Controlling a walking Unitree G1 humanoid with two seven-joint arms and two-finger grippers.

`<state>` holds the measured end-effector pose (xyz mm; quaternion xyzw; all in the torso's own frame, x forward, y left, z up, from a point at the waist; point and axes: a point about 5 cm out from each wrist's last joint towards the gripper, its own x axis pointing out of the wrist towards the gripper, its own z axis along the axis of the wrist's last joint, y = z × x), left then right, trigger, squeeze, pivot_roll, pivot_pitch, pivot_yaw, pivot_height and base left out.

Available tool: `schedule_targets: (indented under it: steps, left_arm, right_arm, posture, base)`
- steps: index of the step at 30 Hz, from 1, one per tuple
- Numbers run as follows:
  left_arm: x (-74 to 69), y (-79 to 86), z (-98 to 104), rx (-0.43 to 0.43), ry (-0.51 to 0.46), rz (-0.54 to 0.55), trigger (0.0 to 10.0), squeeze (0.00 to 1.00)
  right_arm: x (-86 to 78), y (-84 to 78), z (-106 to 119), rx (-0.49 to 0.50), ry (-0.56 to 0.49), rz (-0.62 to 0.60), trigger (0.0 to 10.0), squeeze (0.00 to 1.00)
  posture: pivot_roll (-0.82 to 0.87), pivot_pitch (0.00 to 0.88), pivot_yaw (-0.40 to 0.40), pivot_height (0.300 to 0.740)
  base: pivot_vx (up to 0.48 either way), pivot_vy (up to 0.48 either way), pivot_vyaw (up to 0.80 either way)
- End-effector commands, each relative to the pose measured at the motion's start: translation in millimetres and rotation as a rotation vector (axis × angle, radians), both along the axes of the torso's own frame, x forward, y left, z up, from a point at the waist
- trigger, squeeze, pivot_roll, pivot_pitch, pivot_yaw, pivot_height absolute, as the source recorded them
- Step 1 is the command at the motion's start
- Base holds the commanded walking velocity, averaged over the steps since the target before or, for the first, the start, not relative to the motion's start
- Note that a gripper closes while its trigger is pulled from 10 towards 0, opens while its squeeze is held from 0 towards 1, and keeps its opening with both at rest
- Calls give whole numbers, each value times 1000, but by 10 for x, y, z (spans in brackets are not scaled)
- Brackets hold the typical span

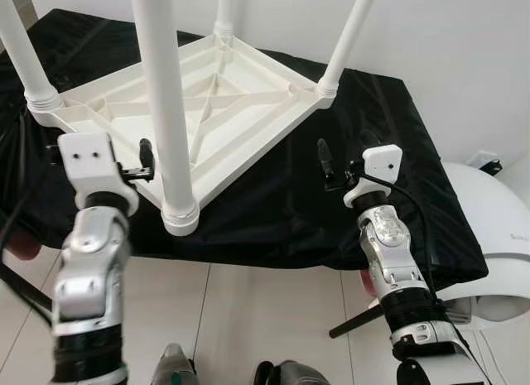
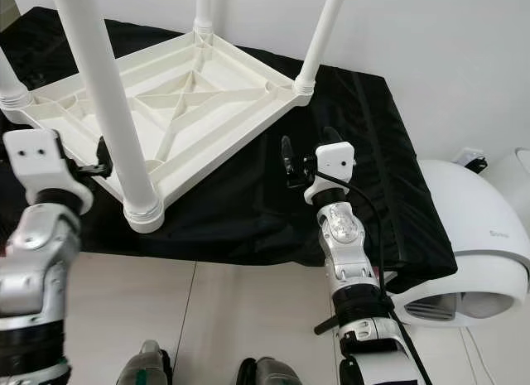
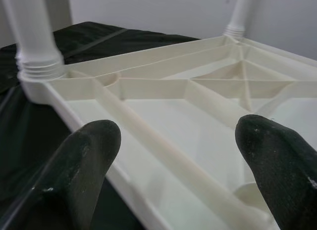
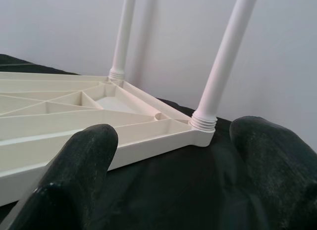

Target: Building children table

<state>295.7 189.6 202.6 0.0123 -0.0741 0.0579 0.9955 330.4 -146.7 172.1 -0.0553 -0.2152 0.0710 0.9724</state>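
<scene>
A white plastic children's table (image 1: pixel 207 112) lies upside down on a surface covered with a black cloth (image 1: pixel 348 178). Its ribbed underside faces up, with diagonal ribs crossing in the middle. Four white legs stand upright from threaded sockets at its corners: the near leg (image 1: pixel 170 112) rises from the corner closest to the robot, the left leg (image 1: pixel 21 54) from the left corner, the far leg (image 1: pixel 224 8) from the corner by the white wall, and the right leg (image 1: pixel 348 37) from the right corner. The near corner of the table reaches almost to the near edge of the cloth.

The left gripper (image 1: pixel 146 160) is raised at the table's near-left edge, between the left and near legs. In the left wrist view its two black fingers (image 3: pixel 84 165) are spread wide, one on each side of the table's rim, with nothing held between them; whether either finger touches the plastic I cannot tell.

The right gripper (image 1: pixel 325 163) hovers over bare black cloth to the right of the table, near its near-right edge and apart from it. In the right wrist view its fingers (image 4: pixel 79 175) are also spread wide and hold nothing, and they look along the cloth towards the right corner and its leg.

On the tiled floor to the right of the covered surface stands a rounded white appliance (image 2: pixel 472 228). The robot's feet (image 1: pixel 273 372) show at the near edge of the floor.
</scene>
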Motion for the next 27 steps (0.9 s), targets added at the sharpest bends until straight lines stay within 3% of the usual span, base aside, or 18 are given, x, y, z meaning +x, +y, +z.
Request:
schedule_targets:
  steps: [1, 9, 13, 19, 23, 25, 27]
  left_arm:
    - [71, -116, 11, -3, -14, -1, 10000, 0]
    - [271, -519, 52, -42, 2, -100, 10000, 0]
    - [303, -597, 59, -50, 8, -117, 10000, 0]
    - [395, -904, 93, -54, 21, -188, 10000, 0]
    - [414, -974, 99, -57, 24, -204, 10000, 0]
    - [431, -1160, 137, -72, 18, -252, 10000, 0]
    - [432, -1218, 150, -77, 15, -266, 10000, 0]
  right_arm:
    - [-31, -79, -14, 8, 1, -33, 10000, 0]
    - [-114, -129, -39, 17, -2, -74, 10000, 0]
    - [-138, -131, -45, 22, -2, -83, 10000, 0]
    - [-210, -137, -64, 30, -3, -105, 10000, 0]
    - [-224, -135, -62, 32, -4, -108, 10000, 0]
    - [-261, -126, -71, 34, 3, -92, 10000, 0]
    - [-275, -119, -81, 35, 10, -81, 10000, 0]
  posture:
    - [108, 55, -137, 740]
    - [69, 73, -97, 740]
    - [60, 79, -86, 740]
    - [35, 89, -64, 740]
    - [35, 89, -64, 740]
    - [25, 90, -62, 740]
    - [24, 91, -62, 740]
  base:
    - [0, 0, 0]
    - [0, 0, 0]
    - [0, 0, 0]
    - [0, 0, 0]
    - [0, 0, 0]
    - [0, 0, 0]
    - [0, 0, 0]
